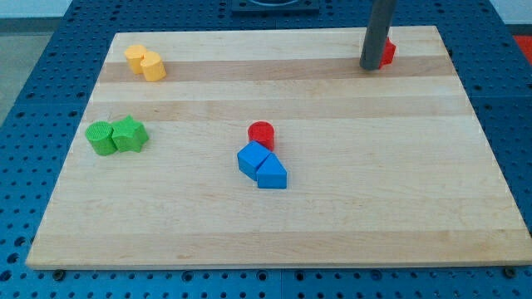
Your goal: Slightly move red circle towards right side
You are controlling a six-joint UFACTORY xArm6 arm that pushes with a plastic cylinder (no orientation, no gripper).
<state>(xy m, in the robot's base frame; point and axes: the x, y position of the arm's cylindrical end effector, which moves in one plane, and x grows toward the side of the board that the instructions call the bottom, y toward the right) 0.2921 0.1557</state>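
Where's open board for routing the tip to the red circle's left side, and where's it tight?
Open: the wide strip between the green blocks and the red circle, and the whole right half below my tip. Tight: the blue blocks touch the circle's lower edge; a red block sits behind the tip.

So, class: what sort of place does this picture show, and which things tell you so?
Probably a robotics lab bench. A wooden board lies on a blue perforated table, small coloured blocks such as the red circle are scattered on it, and my tip touches down near the view's top right.

rod (378, 33): top cut off | red block (388, 52): mostly hidden, shape unclear
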